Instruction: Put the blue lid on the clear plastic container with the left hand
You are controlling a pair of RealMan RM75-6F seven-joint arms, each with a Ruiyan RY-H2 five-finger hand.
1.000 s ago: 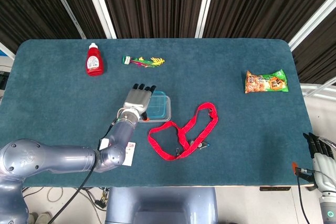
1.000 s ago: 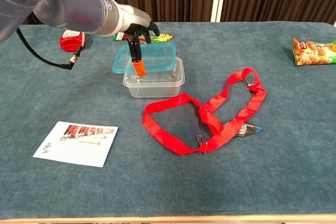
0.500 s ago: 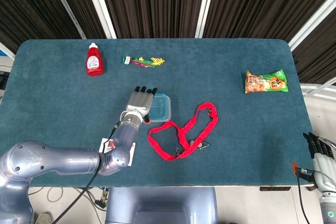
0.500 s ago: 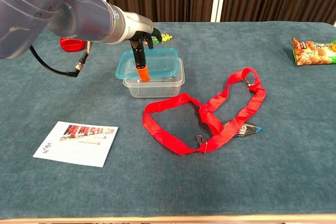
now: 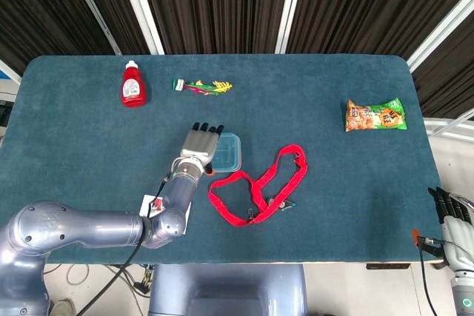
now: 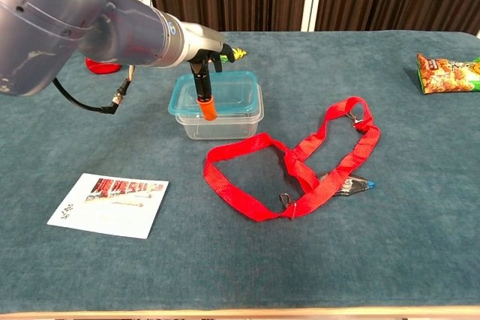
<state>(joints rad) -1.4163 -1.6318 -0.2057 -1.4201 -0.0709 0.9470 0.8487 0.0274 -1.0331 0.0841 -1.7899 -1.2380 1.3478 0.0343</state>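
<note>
Blue lid [image 6: 217, 95] sits atop clear plastic container [image 6: 223, 121], mid-surface. Left hand [image 5: 200, 145] fingers [image 6: 203, 101] pinch lid's near-left edge. Risk: releasing before corners seat leaves lid skewed; hard press may slide container. Right hand [image 5: 450, 216] idle, fingers apart.

Container [image 6: 222, 120] sits near tabletop [image 5: 89, 131] centre, lid [image 6: 225, 96] on top of it. Left hand [image 5: 200, 144] rests over the lid's left part. Lanyard [image 6: 300, 162] lies just right of and in front of the container. Printed card [image 6: 109, 204] lies at front left, near the edge. Ketchup bottle [image 5: 133, 84] lies at rear left; a small packet [image 5: 202, 86] lies to its right, behind the container. Snack bag [image 5: 375, 115] lies far right, well apart from the rest. Right hand [image 5: 452, 220] hangs off the tabletop's front right corner.
</note>
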